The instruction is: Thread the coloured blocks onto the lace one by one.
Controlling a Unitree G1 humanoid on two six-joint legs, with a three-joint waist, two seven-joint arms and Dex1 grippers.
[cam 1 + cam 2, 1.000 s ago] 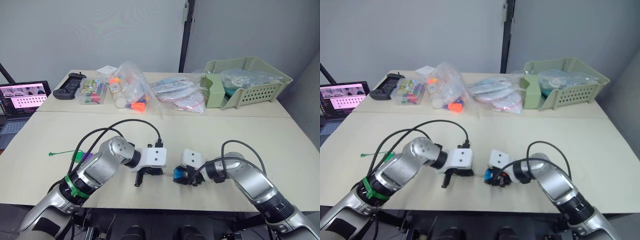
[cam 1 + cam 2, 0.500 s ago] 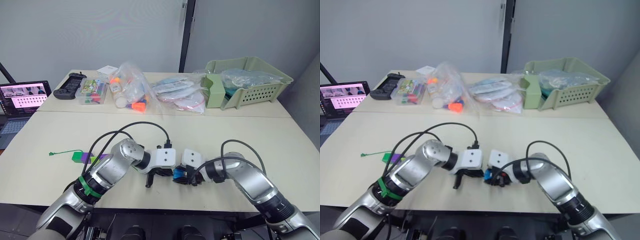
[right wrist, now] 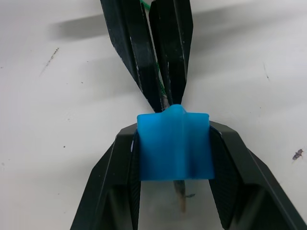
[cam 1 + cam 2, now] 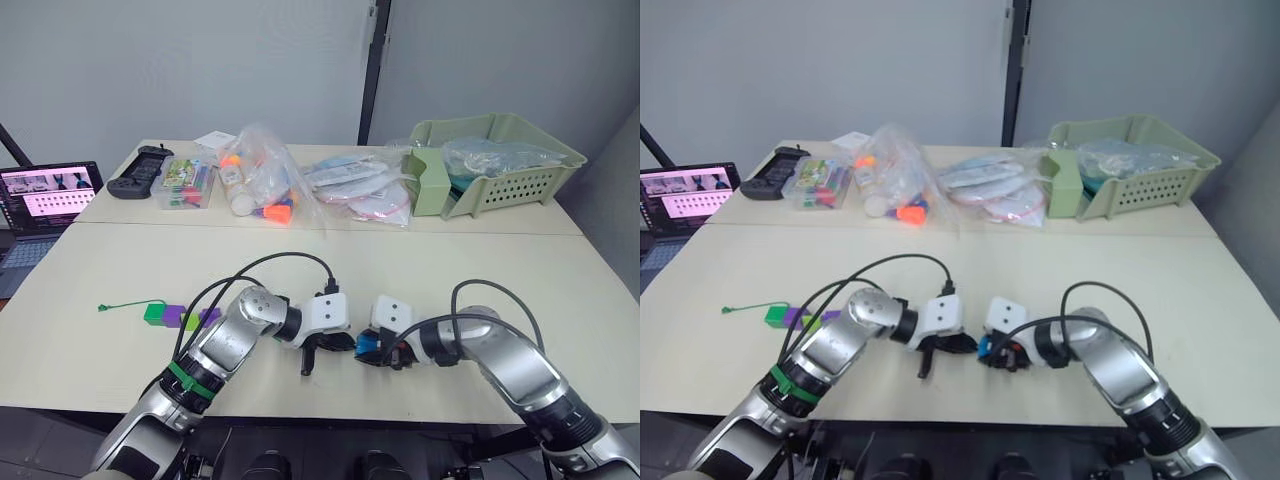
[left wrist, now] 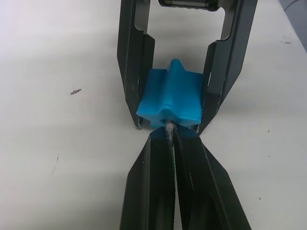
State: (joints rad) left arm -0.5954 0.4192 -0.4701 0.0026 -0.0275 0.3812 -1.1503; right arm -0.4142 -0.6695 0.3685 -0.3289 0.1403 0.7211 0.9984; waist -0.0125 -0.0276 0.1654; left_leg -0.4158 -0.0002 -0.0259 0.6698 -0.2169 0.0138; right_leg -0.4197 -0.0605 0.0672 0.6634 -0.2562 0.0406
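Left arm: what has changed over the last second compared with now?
The left end effector, shut on the lace, has swung toward the robot's right until its tip meets the blue block clamped in the right end effector; the lace tip now pokes out the block's far side. That uncovered the threaded blocks lying on the table. The right end effector barely shifted.

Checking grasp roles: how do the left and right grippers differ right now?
The left gripper is pinched shut on the lace, its fingers nearly touching; the right gripper is spread wider, clamped on the blue block from both sides. The left gripper's fingertips converge to a point at the block's face; the right gripper's fingers run about parallel along its flanks. Both sit low over the table, tip to tip, and the lace tip pokes out the block's far side.
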